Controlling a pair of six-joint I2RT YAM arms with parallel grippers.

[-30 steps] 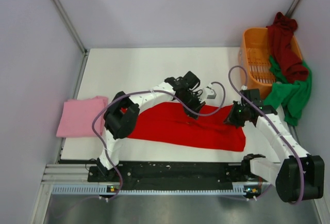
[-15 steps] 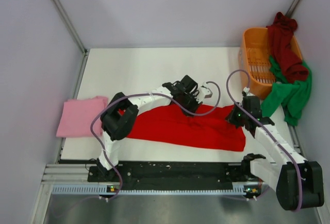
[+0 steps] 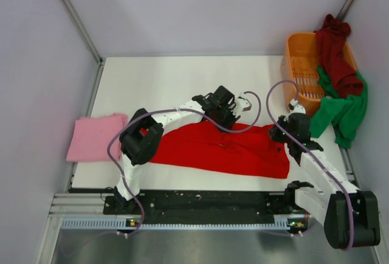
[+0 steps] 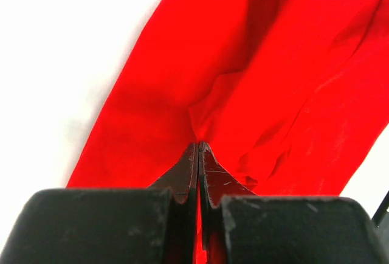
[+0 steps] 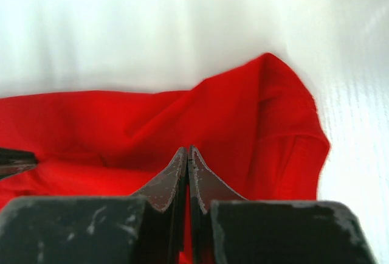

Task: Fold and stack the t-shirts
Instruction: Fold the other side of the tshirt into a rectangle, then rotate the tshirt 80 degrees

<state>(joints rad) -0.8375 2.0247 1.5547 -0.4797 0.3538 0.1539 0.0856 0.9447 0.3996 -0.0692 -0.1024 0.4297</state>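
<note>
A bright red t-shirt [image 3: 213, 149] lies spread across the near middle of the white table. My left gripper [image 3: 220, 120] is shut on it inward of its far edge; the left wrist view shows red cloth [image 4: 255, 81] pinched between the closed tips [image 4: 199, 145]. My right gripper [image 3: 278, 135] is shut on the shirt a little inward of its right far corner, with red cloth [image 5: 231, 124] at the closed tips [image 5: 188, 149]. A folded pink t-shirt [image 3: 95, 136] lies at the table's left edge. A maroon t-shirt [image 3: 336, 51] and a green t-shirt [image 3: 343, 111] hang over the basket.
An orange slotted plastic basket [image 3: 299, 72] stands at the far right of the table. Grey walls close in the left, back and right sides. The arm bases sit on a black rail [image 3: 200, 202] along the near edge.
Both grippers have moved a little toward the far side, while the red shirt's far edge has stayed about where it was. The right gripper has also shifted up along the shirt's right corner.
</note>
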